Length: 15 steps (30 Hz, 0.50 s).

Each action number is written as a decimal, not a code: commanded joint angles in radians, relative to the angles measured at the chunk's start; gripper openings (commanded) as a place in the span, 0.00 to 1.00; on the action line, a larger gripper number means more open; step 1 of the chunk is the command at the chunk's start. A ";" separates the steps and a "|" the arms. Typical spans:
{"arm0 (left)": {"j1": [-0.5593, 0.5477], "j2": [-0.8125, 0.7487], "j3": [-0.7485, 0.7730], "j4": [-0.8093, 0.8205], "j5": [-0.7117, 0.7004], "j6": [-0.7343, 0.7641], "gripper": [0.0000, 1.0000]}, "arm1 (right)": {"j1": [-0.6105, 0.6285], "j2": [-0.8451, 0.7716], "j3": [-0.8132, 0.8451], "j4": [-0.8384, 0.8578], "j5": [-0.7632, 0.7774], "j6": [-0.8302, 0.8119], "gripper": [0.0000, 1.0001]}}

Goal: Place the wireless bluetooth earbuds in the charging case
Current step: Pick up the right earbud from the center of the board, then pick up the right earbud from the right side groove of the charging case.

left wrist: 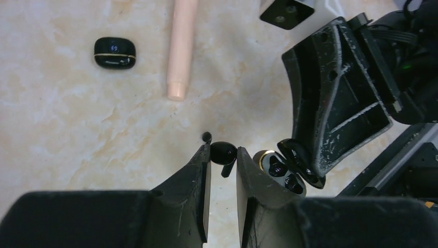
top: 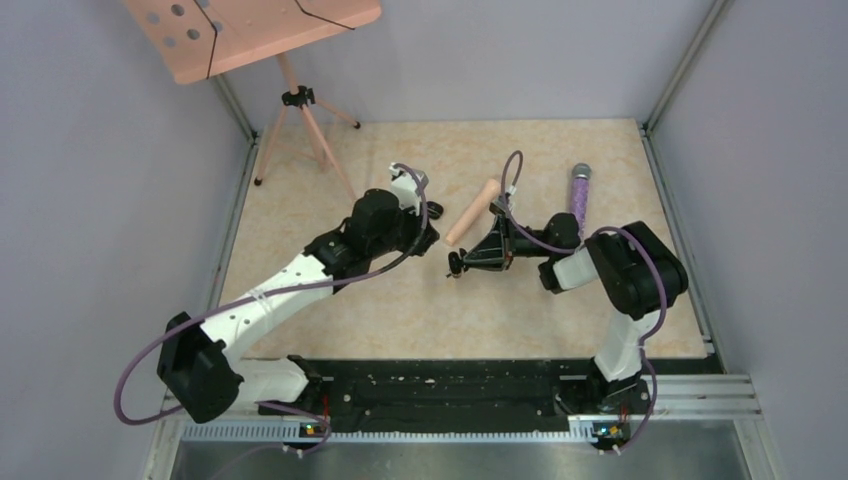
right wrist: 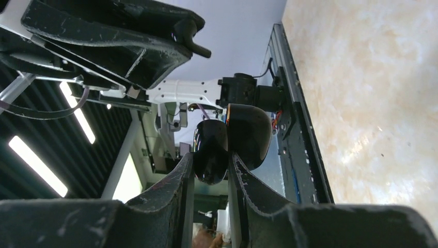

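Left gripper (left wrist: pixel 223 157) jaws pinched on one earbud (left wrist: pixel 223 151), stem hanging down, bottom centre of the left wrist view. Right gripper (right wrist: pixel 212 161) jaws clamped on one half of the charging case (right wrist: pixel 250 133). Lid open, case sits just right of the earbud. Peach rod (left wrist: pixel 181 46) and closed black lump (left wrist: pixel 114 52) lie on the table (left wrist: pixel 62 129), upper left.

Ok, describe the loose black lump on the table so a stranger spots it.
In the left wrist view, find the pale peach stick lying on the marbled table. Just left of it sits a small glossy black rounded lump. Unlike the open charging case at lower right, it is shut, with a thin gold line round its middle.
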 commanded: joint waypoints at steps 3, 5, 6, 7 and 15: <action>0.001 -0.113 -0.014 0.095 0.140 0.014 0.13 | 0.013 -0.054 0.025 0.297 -0.002 0.071 0.00; 0.002 -0.143 -0.029 0.103 0.192 0.003 0.12 | 0.016 -0.065 0.012 0.298 0.000 0.070 0.00; 0.002 -0.158 -0.041 0.115 0.211 0.000 0.12 | 0.018 -0.070 0.006 0.297 0.004 0.069 0.00; 0.002 -0.172 -0.053 0.125 0.236 0.000 0.12 | 0.020 -0.072 -0.001 0.298 0.008 0.070 0.00; 0.001 -0.193 -0.112 0.198 0.421 -0.009 0.11 | 0.033 -0.088 -0.040 0.298 0.049 0.083 0.00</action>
